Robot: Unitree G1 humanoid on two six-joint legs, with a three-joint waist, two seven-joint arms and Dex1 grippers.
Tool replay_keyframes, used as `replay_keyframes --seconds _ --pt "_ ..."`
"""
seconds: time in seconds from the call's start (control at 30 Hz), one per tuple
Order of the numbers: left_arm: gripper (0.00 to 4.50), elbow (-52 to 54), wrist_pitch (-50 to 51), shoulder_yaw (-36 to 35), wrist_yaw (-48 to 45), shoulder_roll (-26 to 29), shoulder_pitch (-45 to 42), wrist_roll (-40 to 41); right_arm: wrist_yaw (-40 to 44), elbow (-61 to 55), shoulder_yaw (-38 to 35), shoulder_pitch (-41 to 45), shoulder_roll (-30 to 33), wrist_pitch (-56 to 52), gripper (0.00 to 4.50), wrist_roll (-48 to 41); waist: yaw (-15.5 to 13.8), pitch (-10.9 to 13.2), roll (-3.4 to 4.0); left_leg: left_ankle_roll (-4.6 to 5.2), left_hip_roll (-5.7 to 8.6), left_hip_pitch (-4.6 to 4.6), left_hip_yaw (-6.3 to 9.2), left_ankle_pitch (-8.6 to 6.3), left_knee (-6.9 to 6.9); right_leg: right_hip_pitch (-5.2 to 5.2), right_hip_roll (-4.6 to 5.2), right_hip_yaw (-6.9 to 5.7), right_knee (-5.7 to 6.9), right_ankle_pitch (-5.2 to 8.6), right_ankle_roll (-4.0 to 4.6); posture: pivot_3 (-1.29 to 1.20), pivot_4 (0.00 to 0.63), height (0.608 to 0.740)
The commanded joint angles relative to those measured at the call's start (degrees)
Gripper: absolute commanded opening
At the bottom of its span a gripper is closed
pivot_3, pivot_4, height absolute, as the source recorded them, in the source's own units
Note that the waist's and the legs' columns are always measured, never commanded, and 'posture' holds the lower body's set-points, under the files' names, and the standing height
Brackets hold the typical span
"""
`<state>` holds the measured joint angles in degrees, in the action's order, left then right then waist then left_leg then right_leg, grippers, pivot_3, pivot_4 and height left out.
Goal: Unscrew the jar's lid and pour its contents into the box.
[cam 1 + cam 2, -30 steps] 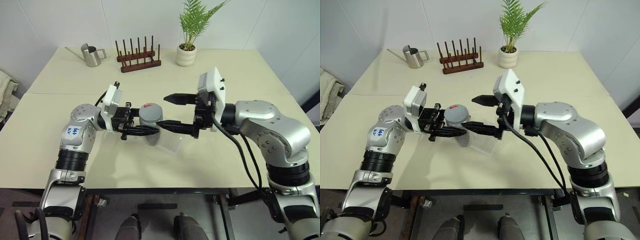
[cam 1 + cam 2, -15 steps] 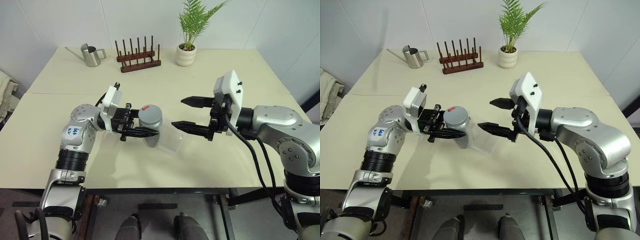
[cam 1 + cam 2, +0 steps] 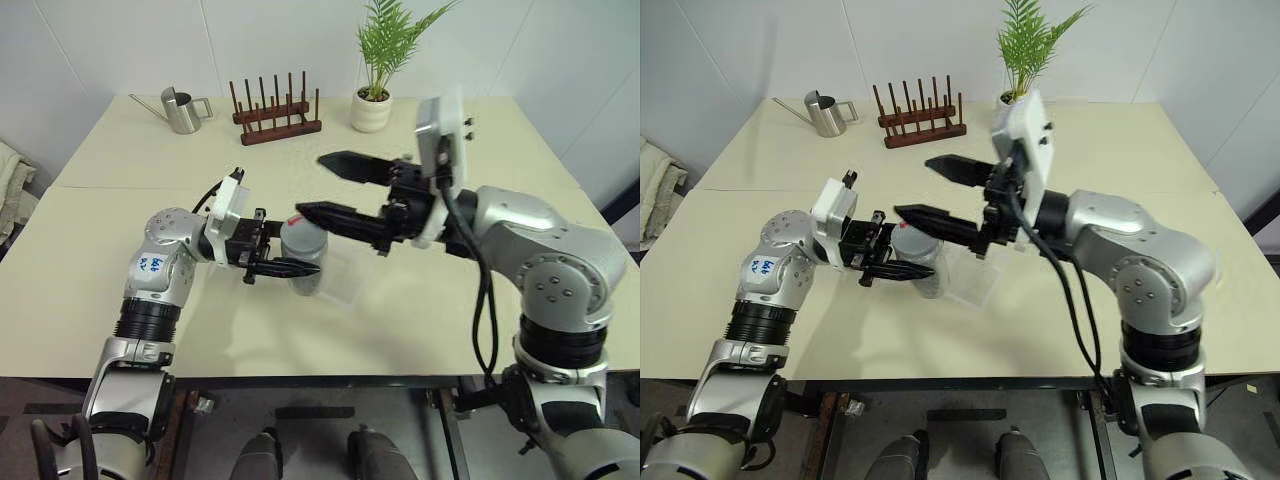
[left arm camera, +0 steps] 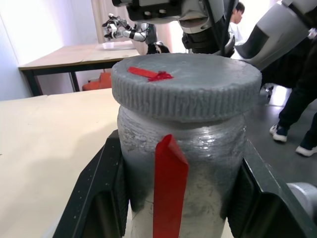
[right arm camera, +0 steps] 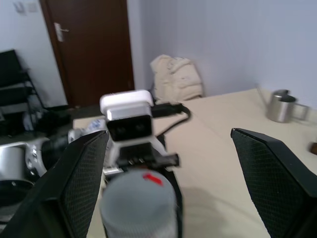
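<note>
The jar, a small silvery canister with a red strip down its side, is held upright well above the table. My left gripper is shut on its body from the left. The grey ribbed lid with a red mark sits on top of the jar. My right gripper reaches in from the right and stands open, one finger higher and farther, the other just over the lid. The clear box lies on the table right beside the jar. The contents are hidden.
At the table's far side stand a steel watering can, a wooden peg rack and a potted plant. A cloth lies off the table's left edge. The table's front edge runs close below the arms.
My right gripper drew back to the right, then swung left and upward and rolled, so its open fingers now stand over the lid. The left gripper kept holding the jar still.
</note>
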<state>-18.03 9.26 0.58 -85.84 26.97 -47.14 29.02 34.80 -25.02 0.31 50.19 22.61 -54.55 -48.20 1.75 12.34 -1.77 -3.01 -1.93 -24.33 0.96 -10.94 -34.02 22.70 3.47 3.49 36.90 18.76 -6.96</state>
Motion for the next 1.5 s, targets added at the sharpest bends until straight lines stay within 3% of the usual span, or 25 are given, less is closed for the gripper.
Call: replay_keyframes --seconds 0.03,0.67,1.5 --pt "2.00 0.54 -1.59 -1.04 0.17 -0.23 -1.79 0.28 -0.44 -0.79 2.25 0.16 -1.13 2.06 4.16 1.45 -0.02 0.00 0.00 0.00 0.00 0.00 0.00 0.00 0.00 0.00 0.00 0.00 0.00 0.00 0.00 0.00 0.150 0.740" --pt "2.00 1.25 1.04 -0.76 0.22 0.30 -1.70 0.57 0.65 3.86 9.93 -1.25 -3.98 8.15 4.16 11.79 0.04 0.00 0.00 0.00 0.00 0.00 0.00 0.00 -0.02 0.01 -0.02 -0.01 0.02 0.00 0.00 0.00 0.150 0.740" --pt "2.00 1.42 1.35 -0.59 0.47 0.53 -1.59 0.54 2.05 0.10 5.17 -3.30 3.85 5.61 4.16 12.03 0.03 0.00 0.00 0.00 0.00 0.00 0.00 0.00 -0.02 0.01 -0.01 0.00 0.01 0.00 0.00 0.00 0.150 0.740"
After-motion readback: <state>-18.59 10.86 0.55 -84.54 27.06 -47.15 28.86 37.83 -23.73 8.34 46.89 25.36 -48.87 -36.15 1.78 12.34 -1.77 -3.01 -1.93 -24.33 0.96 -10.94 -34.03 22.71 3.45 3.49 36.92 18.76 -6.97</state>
